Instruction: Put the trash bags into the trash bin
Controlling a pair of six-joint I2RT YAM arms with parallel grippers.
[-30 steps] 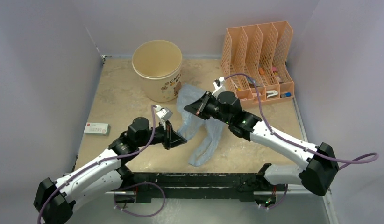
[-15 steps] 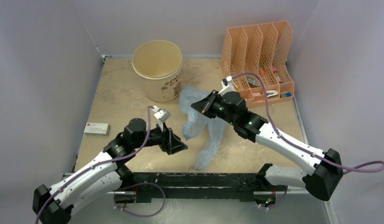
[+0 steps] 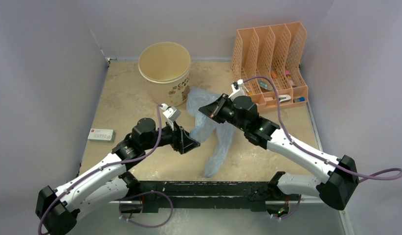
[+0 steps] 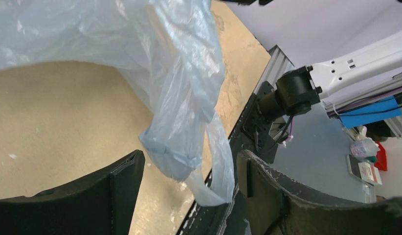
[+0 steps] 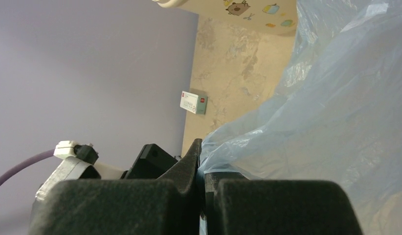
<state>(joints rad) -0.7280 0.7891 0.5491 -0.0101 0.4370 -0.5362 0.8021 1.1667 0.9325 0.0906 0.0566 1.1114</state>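
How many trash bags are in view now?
1. The pale-blue trash bag hangs from the shut right fingers, near the trash bin, with a fold just ahead of the open left fingers. Another could be folded inside it.

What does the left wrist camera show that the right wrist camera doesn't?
Left wrist only: the left jaws open, the trash bag hanging before them, and the metal rail at the near edge. Right wrist only: the right jaws shut on the bag, the trash bin's printed side, a small white box. Both: the bag and the sandy tabletop.
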